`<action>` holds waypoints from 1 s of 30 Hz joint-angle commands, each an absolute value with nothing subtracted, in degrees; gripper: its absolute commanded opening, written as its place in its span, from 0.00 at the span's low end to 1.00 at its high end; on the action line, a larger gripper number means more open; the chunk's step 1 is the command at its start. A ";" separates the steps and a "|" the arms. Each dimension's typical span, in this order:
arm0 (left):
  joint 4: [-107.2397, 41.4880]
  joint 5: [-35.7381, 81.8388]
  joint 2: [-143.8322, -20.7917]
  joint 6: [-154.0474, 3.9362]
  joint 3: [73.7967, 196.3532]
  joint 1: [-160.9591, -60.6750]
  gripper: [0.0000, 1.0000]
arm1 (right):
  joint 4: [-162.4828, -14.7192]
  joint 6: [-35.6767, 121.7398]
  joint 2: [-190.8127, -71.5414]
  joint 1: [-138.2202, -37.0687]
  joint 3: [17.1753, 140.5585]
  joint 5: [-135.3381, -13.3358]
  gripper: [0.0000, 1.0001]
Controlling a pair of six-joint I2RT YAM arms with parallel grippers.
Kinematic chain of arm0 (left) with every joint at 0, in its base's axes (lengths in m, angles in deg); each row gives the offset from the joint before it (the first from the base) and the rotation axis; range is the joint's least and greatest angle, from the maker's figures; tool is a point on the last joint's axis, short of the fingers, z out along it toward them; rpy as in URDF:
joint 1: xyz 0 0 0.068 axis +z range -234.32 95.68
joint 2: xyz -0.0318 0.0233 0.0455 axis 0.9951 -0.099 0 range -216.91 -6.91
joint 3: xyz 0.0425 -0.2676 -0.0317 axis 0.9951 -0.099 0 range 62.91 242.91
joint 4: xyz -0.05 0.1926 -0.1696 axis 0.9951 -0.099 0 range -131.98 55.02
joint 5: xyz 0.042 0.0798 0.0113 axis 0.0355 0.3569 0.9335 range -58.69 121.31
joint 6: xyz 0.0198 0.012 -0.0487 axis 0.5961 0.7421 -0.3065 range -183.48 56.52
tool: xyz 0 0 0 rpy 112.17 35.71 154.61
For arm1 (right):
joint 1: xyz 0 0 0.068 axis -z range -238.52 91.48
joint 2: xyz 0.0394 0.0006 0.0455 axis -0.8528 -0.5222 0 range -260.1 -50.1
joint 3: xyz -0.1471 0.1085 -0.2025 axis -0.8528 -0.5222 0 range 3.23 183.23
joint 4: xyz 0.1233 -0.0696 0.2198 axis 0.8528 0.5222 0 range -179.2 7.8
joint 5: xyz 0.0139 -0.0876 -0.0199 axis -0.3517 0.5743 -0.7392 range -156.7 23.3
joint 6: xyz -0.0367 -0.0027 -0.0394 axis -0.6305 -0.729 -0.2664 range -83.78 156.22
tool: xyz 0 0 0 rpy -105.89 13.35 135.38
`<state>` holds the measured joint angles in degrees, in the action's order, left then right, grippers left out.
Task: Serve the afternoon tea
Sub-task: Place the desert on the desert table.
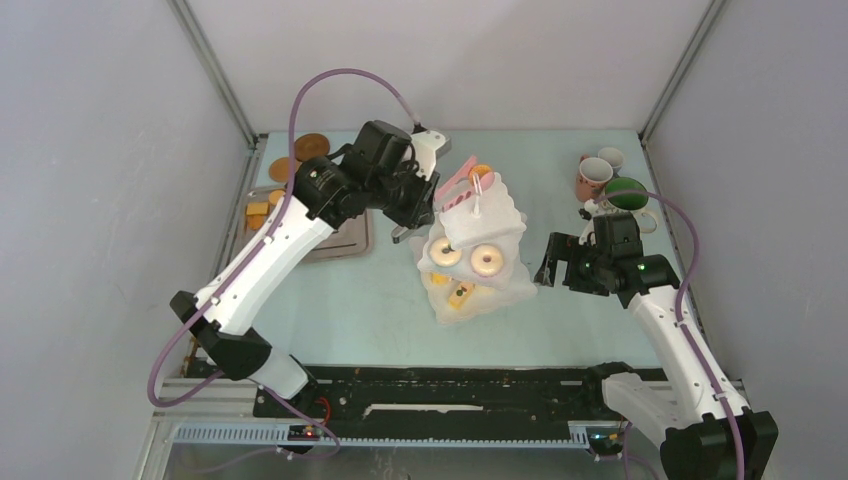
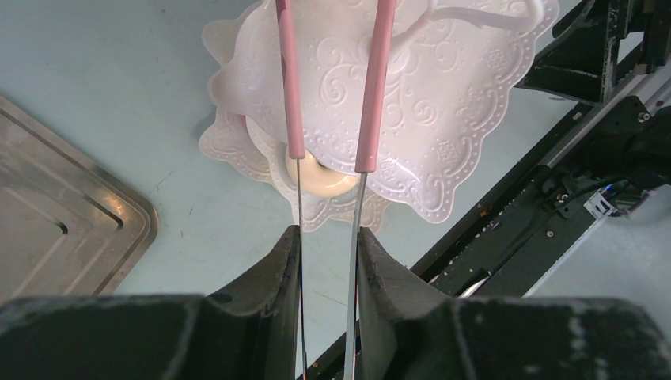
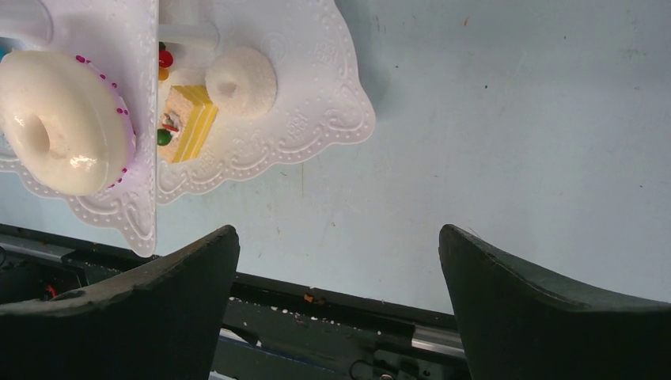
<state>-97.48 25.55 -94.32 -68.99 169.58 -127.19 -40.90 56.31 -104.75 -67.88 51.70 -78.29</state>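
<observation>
Top external — white wavy three-tier stand (image 1: pixel 506 224) — two donuts (image 1: pixel 487 260) midway

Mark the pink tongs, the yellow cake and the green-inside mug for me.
pink tongs (image 2: pixel 375 79), left wrist view, on the right pink sleeve.
yellow cake (image 3: pixel 190 119), right wrist view, on its layered side.
green-inside mug (image 1: pixel 627 192), top external view, on its green interior.

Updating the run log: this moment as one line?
left tool: shut on pink tongs, above three-tier stand | right tool: open, empty, beside stand | donuts: on stand
</observation>
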 commanded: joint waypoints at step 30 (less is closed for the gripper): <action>-93.79 24.20 -92.53 -68.73 170.31 -125.79 0.38 | -41.78 55.99 -104.83 -68.20 51.40 -78.56 1.00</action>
<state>-96.93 24.66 -94.98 -68.99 169.58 -126.49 -40.90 56.31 -104.75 -67.93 51.70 -78.47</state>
